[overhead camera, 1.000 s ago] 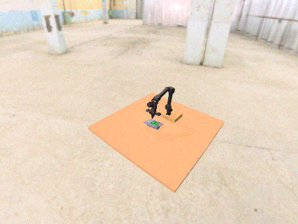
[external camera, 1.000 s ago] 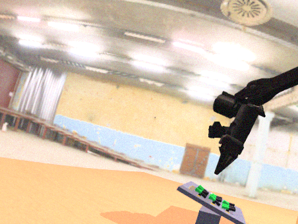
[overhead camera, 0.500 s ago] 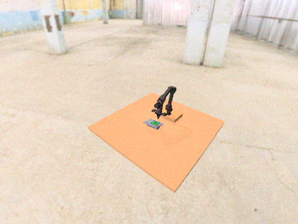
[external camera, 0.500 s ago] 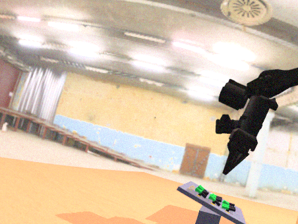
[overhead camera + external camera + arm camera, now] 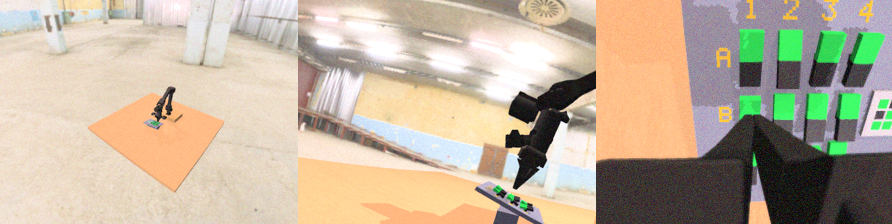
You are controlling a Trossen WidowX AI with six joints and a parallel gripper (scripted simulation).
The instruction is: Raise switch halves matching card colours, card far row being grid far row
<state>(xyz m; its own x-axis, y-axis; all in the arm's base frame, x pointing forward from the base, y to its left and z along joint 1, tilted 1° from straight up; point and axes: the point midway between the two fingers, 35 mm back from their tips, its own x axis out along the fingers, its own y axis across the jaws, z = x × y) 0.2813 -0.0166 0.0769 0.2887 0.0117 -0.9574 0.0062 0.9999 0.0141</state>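
Observation:
The grey switch panel (image 5: pixel 159 126) (image 5: pixel 483 187) (image 5: pixel 711 87) carries green and dark switches. In the wrist view rows A and B show four switches each, including A1 (image 5: pixel 752 46), A4 (image 5: pixel 868 48) and B4 (image 5: pixel 849 106). The row below is mostly hidden by the fingers. Which halves are raised is hard to tell. The white card (image 5: pixel 869 119) is cut off at the right; its two visible columns read green, dark, green and dark, green, green from the far row. My gripper (image 5: pixel 158 120) (image 5: pixel 515 188) (image 5: pixel 753 117) is shut and empty, above the panel; its tips overlap the near part of B1 (image 5: pixel 750 105).
The panel stands tilted on a grey support (image 5: pixel 506 216). An orange board (image 5: pixel 132 145) (image 5: pixel 331 184) (image 5: pixel 641 110) lies beneath it. The arm's base stands at a tan block (image 5: pixel 175 117), beyond the panel in the top view.

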